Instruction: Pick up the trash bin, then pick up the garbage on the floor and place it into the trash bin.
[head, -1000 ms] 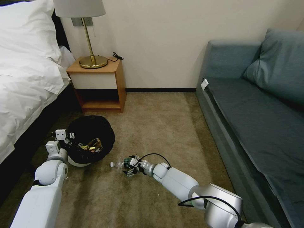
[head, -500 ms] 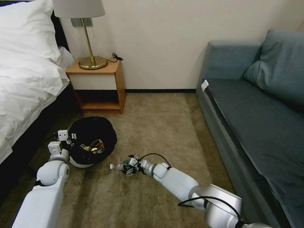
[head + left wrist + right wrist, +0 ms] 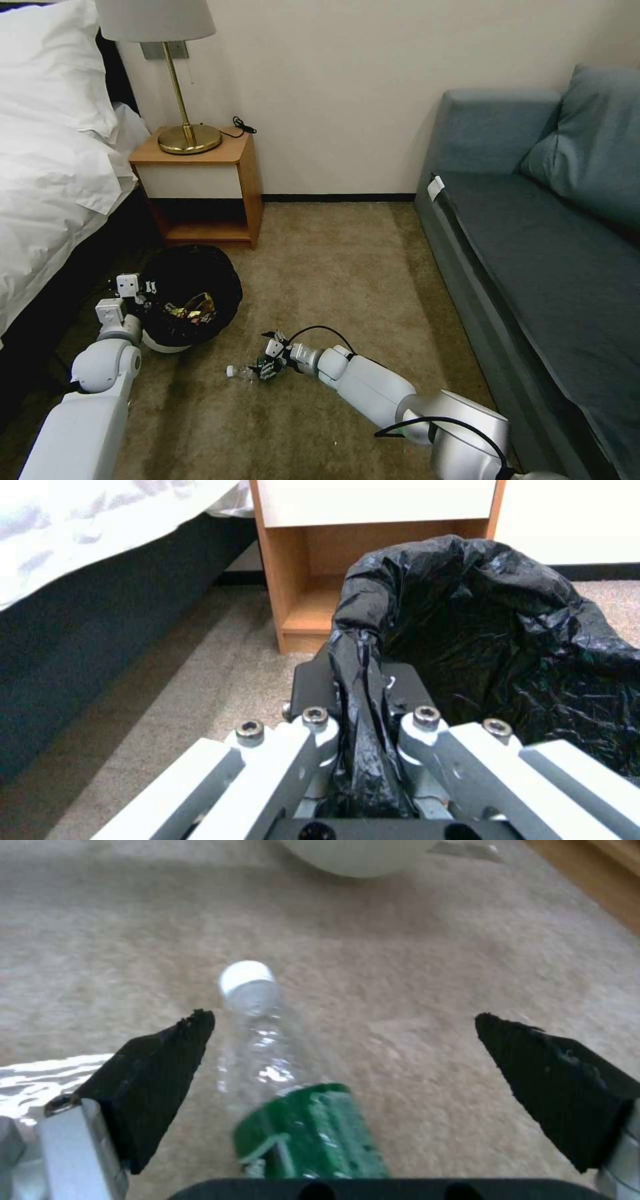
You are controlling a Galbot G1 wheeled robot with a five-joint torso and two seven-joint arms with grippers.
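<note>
Down low, your right gripper [image 3: 343,1065] has its black fingertips [image 3: 160,1075] spread wide, one on each side of the clear bottle [image 3: 280,1080], neither touching it. The bottle lies on the carpet [image 3: 433,965], white cap pointing away from the wrist, green label nearest the palm; in the head view it sits in front of the bin and a little to its right, at the gripper's tip [image 3: 261,368]. Your left gripper [image 3: 363,720] is clamped on a fold of the black bag at the near rim of the trash bin [image 3: 493,645]. The bin [image 3: 190,297] stands on the carpet just in front of the wooden nightstand [image 3: 200,187], beside the bed [image 3: 47,173]. Wrappers [image 3: 190,308] lie inside it. A grey-blue sofa [image 3: 553,267] runs along your right.
</note>
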